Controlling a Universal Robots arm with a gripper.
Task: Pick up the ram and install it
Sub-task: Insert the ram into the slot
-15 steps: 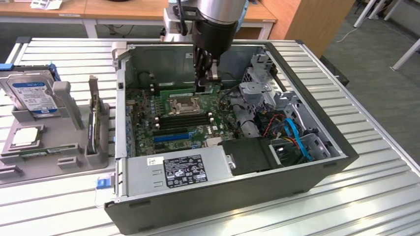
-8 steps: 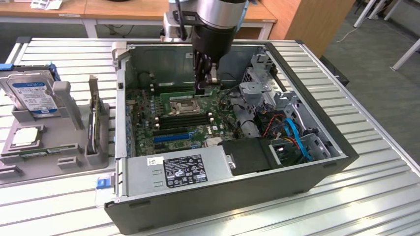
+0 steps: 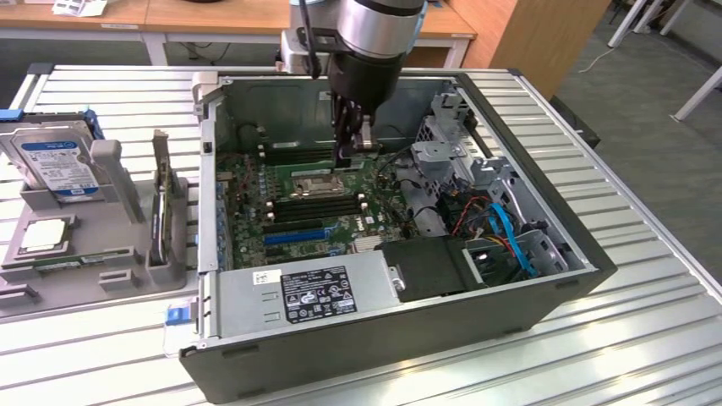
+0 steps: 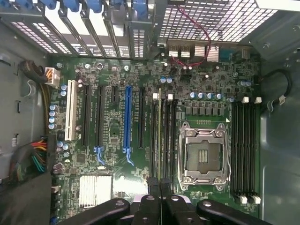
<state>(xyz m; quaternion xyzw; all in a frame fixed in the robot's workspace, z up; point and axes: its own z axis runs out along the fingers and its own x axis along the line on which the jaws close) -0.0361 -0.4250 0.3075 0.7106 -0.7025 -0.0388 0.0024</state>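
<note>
The black fingers (image 4: 153,192) lie closest in the wrist view, pressed nearly together and pinching the ram (image 4: 159,136). It shows edge-on along the memory slots (image 4: 171,136), just beside the open processor socket (image 4: 205,157). The exterior view adds the computer case (image 3: 373,355) on the slatted desk (image 3: 654,338), and a grey tray (image 3: 23,296) with the hard drive (image 3: 57,161) at the exterior view's left.
</note>
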